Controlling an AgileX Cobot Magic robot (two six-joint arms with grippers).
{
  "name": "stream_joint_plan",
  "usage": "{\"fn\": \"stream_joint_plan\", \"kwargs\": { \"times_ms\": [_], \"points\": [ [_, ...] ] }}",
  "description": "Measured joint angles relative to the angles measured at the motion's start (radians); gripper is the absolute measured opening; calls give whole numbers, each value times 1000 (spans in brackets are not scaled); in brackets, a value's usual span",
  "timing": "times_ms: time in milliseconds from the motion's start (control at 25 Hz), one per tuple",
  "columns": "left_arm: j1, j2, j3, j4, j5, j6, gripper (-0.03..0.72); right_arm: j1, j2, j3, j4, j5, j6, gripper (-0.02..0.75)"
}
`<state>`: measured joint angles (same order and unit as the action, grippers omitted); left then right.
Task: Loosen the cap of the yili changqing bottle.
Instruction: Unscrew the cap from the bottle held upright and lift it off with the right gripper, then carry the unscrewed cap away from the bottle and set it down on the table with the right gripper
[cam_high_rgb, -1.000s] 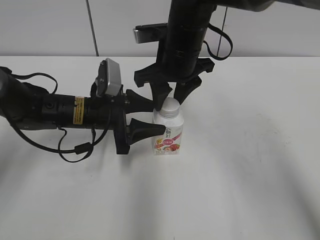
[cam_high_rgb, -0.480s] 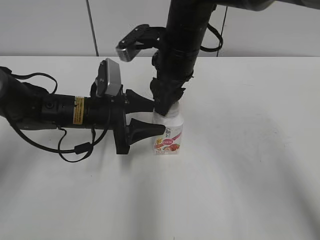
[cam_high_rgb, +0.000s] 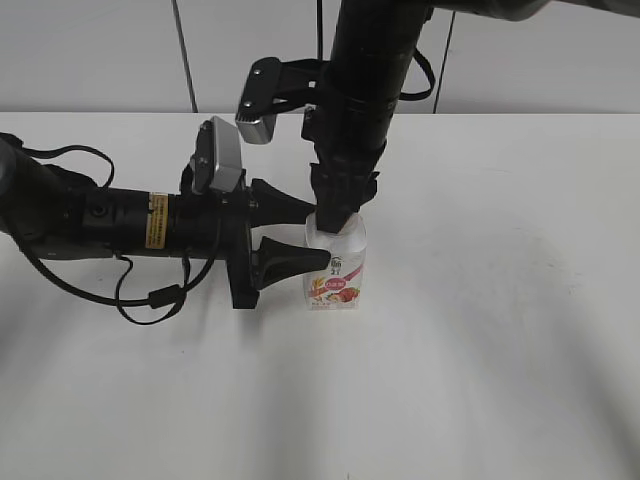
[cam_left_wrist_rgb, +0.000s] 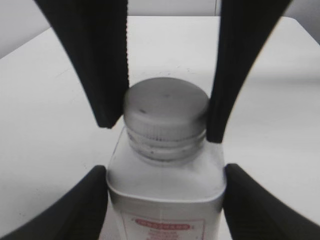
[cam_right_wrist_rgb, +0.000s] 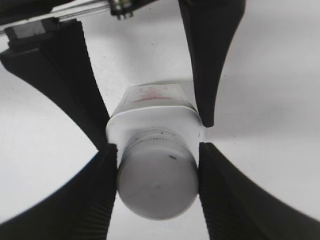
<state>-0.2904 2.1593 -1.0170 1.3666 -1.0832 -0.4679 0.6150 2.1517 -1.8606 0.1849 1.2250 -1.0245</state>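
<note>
White ribbed plastic sits pinched between black jaws: the right gripper (cam_right_wrist_rgb: 157, 167), reaching down from above, has its two fingers pressed on opposite sides of the cap (cam_right_wrist_rgb: 157, 180), closed as far as the cap allows. To do this turn well, that grip should stay square on the ribs and twist about the neck's own axis, with no sideways pull that would tip things over. The left gripper (cam_left_wrist_rgb: 165, 197) comes in level from the side and clamps the bottle (cam_high_rgb: 336, 266) at its shoulders, jaws set about as wide as the body and touching it on both flanks; its job, I judge, is to hold firm so the body does not spin along with the cap. The bottle stands upright on the white table (cam_high_rgb: 480, 350), near the middle, its pink-red label facing the exterior camera. Nothing shows whether the cap has loosened yet.
</note>
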Motion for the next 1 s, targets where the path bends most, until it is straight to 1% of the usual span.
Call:
{"fn": "stream_joint_plan", "kwargs": {
  "times_ms": [360,440,600,760,880,1000],
  "points": [
    [0,0,0,3,0,0,430,0,-79,0,3,0,22,392],
    [0,0,0,3,0,0,430,0,-90,0,-17,0,122,392],
    [0,0,0,4,0,0,430,-12,-92,0,-106,0,499,392],
    [0,0,0,4,0,0,430,-53,-92,0,-126,0,753,391],
    [0,0,0,4,0,0,430,-106,-99,9,-116,-1,862,391],
    [0,0,0,4,0,0,430,-171,-118,55,-106,-1,919,391]
  ]
}}
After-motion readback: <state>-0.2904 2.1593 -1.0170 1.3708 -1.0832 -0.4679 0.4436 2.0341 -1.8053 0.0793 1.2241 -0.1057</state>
